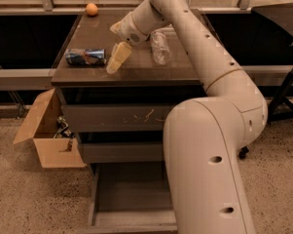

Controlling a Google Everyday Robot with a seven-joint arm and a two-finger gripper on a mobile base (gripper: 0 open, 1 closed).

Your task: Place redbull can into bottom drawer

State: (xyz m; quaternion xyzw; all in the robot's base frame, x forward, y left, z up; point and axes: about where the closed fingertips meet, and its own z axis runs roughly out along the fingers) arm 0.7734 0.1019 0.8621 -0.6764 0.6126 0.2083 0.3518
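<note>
The redbull can (85,56), blue and silver, lies on its side at the left of the cabinet top (151,72). My gripper (115,61) hangs just above the top, a little to the right of the can and apart from it, pointing down and left. The bottom drawer (131,199) is pulled out at floor level, and its wide box interior shows nothing inside. My arm and its large base cover the drawer's right part.
A clear plastic bottle (159,47) lies on the cabinet top right of the gripper. An orange (91,9) sits at the back left corner. An open cardboard box (46,135) stands on the floor left of the cabinet. The top and middle drawers are closed.
</note>
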